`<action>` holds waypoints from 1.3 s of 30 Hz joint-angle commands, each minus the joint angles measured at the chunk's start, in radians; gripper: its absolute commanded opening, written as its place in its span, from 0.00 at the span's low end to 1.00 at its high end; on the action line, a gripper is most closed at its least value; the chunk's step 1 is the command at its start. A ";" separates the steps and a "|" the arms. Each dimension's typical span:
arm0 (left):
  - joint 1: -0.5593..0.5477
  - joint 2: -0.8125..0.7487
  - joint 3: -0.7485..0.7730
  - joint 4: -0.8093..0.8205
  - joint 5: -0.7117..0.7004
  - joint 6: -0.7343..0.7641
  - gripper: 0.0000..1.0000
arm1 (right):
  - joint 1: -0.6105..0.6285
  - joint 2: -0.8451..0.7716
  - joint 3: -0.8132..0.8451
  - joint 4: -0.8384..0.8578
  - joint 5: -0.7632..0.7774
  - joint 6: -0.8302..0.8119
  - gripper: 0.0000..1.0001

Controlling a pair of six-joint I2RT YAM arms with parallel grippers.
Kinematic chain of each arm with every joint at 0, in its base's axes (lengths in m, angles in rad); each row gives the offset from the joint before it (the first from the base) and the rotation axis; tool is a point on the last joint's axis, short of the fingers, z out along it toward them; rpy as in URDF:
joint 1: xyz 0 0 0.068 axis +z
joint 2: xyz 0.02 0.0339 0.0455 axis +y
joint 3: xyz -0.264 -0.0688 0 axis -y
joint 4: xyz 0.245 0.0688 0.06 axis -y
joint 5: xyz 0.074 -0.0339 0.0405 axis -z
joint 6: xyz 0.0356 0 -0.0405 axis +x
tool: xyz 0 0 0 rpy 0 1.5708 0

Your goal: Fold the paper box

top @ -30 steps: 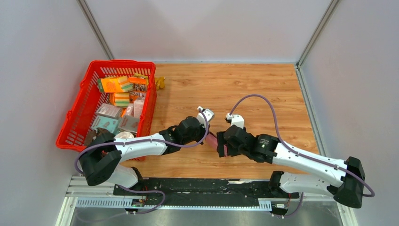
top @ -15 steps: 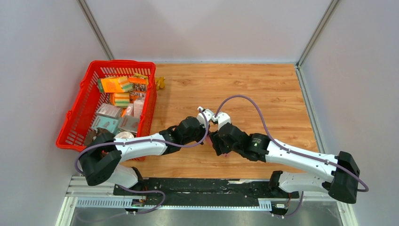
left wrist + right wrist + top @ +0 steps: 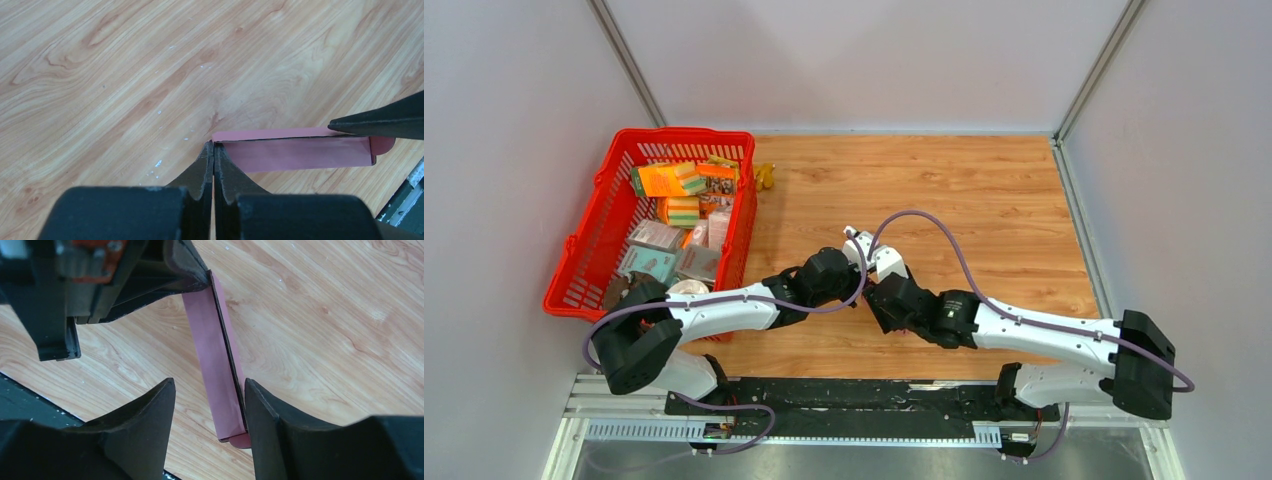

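Seen from above, the left gripper (image 3: 862, 287) and right gripper (image 3: 877, 300) meet tip to tip over the desk (image 3: 944, 190). Left wrist view: jaws pinched tight on one end of the pink paper box (image 3: 300, 152), which runs off to their right. Right wrist view: jaws half open, straddling the paper box's other end without clamping it

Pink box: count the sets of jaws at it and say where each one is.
2. The left jaws are shut on one end of the pink box. The right jaws stand open astride the opposite end. Nothing else is at the box.
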 commanded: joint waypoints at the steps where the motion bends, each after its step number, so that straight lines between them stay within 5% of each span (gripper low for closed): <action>1: -0.012 0.001 -0.004 -0.005 0.026 -0.009 0.02 | 0.044 0.040 0.007 0.018 0.113 -0.008 0.56; 22: -0.012 0.004 -0.001 -0.005 0.030 -0.009 0.03 | 0.236 0.298 0.145 -0.205 0.558 0.075 0.48; 30: -0.012 -0.005 -0.006 -0.011 0.034 -0.022 0.13 | 0.254 0.333 0.132 -0.172 0.565 0.067 0.37; 39: -0.010 -0.072 -0.067 -0.008 0.033 -0.116 0.36 | 0.262 0.349 0.105 -0.133 0.563 0.055 0.32</action>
